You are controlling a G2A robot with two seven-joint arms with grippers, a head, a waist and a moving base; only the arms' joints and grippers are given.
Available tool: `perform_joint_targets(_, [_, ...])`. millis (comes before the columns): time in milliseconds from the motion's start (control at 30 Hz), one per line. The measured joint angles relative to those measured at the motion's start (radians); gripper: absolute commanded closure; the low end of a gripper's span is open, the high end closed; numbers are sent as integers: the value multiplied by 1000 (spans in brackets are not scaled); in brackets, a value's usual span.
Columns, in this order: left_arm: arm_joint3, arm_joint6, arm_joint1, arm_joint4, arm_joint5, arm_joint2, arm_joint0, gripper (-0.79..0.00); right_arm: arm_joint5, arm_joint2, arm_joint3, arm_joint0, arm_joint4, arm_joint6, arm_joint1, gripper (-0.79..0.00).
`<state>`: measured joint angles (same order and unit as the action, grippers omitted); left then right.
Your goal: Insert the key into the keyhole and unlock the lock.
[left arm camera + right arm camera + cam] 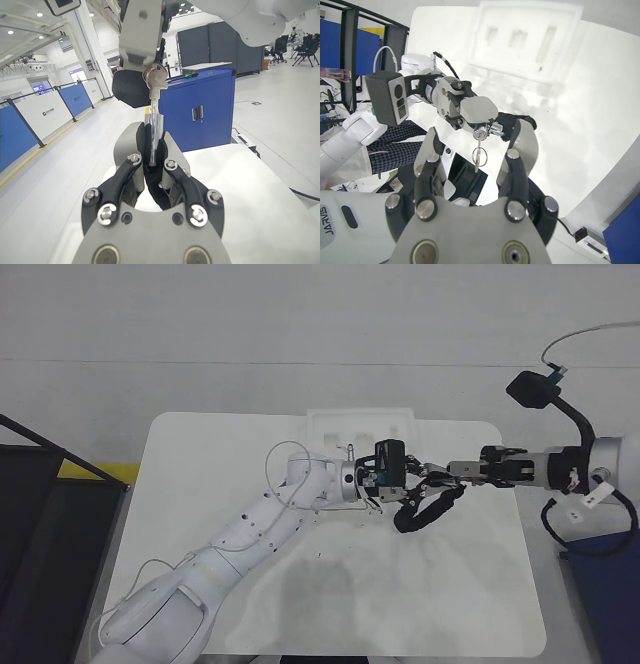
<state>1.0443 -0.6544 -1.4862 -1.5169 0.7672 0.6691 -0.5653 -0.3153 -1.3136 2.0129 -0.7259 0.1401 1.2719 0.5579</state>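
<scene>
Key [157, 80], flat silver metal, in shiny cylindrical lock [154, 125] within left claw [153, 140]

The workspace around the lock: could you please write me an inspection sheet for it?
Surface: white table, rounded corners.
Job's things: lock held off the table; key in its keyhole, ring dangling.
Clutter: white foam tray at the far table edge.
Grippers: left gripper shut on the lock; right gripper open, straddling the key.
Cables: the lock's black cable loops from it; white cable on the left arm.
Surroundings: blue cabinet past the table's edge.
</scene>
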Motion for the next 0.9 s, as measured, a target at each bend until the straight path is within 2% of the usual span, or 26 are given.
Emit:
perform_joint_targets(100, [1,28,0,34,26,14,-4,0,115,-21,-16,-16,79,-13,1,-785])
perform_joint_targets(267, [21,104,5,123,93,49,-16,0,330,-78,-22,-74,105,-39,-3,-785])
perform_joint_targets(433, [42,221,15,191,170,81,-25,0,479,-171,-24,-165,140,-76,-11,-785])
perform_joint_targets(633, [76,401,32,300,246,121,-41,0,582,-271,-23,-282,165,-107,-16,-785])
perform_joint_targets(767, [116,526,49,403,245,135,-52,0,641,-310,-8,-344,190,-112,-15,-785])
perform_joint_targets(900, [168,657,74,493,245,161,-58,0,645,-319,-13,-376,221,-124,-14,-785])
